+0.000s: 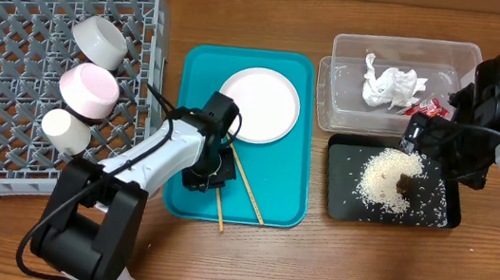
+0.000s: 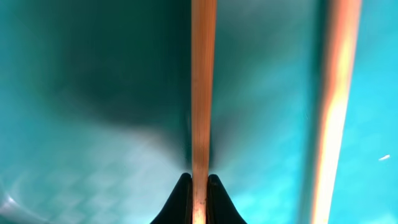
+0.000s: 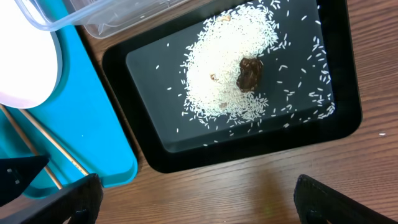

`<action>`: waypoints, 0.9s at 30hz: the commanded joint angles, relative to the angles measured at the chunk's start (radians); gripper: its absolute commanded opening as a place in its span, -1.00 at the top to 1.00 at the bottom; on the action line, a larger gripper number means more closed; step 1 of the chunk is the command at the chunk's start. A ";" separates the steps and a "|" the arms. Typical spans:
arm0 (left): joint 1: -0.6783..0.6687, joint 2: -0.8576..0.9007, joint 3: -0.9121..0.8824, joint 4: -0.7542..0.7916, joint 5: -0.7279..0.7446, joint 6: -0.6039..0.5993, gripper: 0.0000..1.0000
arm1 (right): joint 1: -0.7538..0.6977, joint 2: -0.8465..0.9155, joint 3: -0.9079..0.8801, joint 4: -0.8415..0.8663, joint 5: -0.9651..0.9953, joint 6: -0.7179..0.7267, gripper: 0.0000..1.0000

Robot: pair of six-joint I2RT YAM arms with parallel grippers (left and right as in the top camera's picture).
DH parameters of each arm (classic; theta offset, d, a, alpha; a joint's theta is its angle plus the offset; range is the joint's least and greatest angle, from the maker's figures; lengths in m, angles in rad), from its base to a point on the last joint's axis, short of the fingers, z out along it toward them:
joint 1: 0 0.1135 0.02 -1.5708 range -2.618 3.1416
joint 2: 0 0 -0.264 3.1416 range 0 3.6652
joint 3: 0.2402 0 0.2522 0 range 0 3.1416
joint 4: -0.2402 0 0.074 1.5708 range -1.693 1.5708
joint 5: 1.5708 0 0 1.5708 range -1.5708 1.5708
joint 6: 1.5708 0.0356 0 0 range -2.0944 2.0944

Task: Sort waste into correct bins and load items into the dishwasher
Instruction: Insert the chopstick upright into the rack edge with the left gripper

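My left gripper (image 1: 204, 177) is down on the teal serving tray (image 1: 202, 77), shut on one wooden chopstick (image 2: 202, 93). The second chopstick (image 2: 336, 112) lies beside it on the tray. Both chopsticks (image 1: 246, 189) lie in front of the round white plate (image 1: 258, 105). My right gripper (image 3: 199, 205) is open and empty above the shallow black tray (image 1: 337, 208), which holds white rice (image 1: 384, 176) and a brown bit (image 1: 407, 184). The clear tub (image 1: 347, 52) holds the white tissue (image 1: 390, 86) and the red wrapper (image 1: 432, 109).
The grey dish rack (image 1: 13, 44) at the left holds the grey-green bowl (image 1: 100, 40), the pink bowl (image 1: 90, 89) and the white cup (image 1: 67, 131) along its right side. Bare wood table lies in front of the trays (image 3: 236, 193).
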State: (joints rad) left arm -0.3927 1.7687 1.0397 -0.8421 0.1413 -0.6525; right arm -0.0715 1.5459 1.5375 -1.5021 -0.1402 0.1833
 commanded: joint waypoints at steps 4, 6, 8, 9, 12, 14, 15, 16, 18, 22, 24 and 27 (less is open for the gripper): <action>0.031 -0.097 0.231 -0.157 -0.144 0.095 0.92 | -0.003 -0.005 0.015 0.004 0.009 -0.001 -1.00; 0.056 -0.121 0.311 -0.208 -0.207 0.113 0.92 | -0.003 -0.005 0.015 0.004 0.009 0.000 -1.00; 0.109 -0.142 0.399 -0.246 -0.257 0.160 0.92 | -0.003 -0.005 0.015 0.004 0.009 -0.001 -1.00; 0.135 -0.145 0.423 -0.246 -0.263 0.194 0.92 | -0.003 -0.005 0.015 0.004 0.009 -0.001 -1.00; 0.205 -0.146 0.452 -0.226 -0.265 0.311 0.92 | -0.003 -0.005 0.015 0.004 0.009 -0.001 -1.00; 0.252 -0.140 0.452 -0.219 -0.282 0.375 0.92 | -0.003 -0.005 0.015 0.004 0.009 0.000 -0.99; 0.272 -0.136 0.452 -0.219 -0.292 0.389 0.92 | -0.003 -0.005 0.015 0.004 0.009 0.000 -0.99; 0.297 -0.126 0.452 -0.219 -0.309 0.401 0.92 | -0.003 -0.005 0.015 0.004 0.009 0.000 -1.00; 0.336 -0.109 0.452 -0.214 -0.311 0.418 0.92 | -0.003 -0.005 0.015 0.003 0.009 0.000 -1.00; 0.396 -0.069 0.452 -0.181 -0.289 0.426 0.92 | -0.003 -0.005 0.015 0.004 0.009 0.000 -1.00; 0.410 -0.043 0.451 -0.166 -0.287 0.448 0.90 | -0.003 -0.005 0.015 0.003 0.009 0.000 -1.00; 0.413 -0.029 0.452 -0.155 -0.287 0.461 0.85 | -0.003 -0.005 0.015 0.003 0.009 0.000 -1.00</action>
State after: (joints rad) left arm 0.0170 1.7172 1.4830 -1.0069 -0.1379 -0.2413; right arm -0.0715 1.5459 1.5375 -1.5036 -0.1406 0.1833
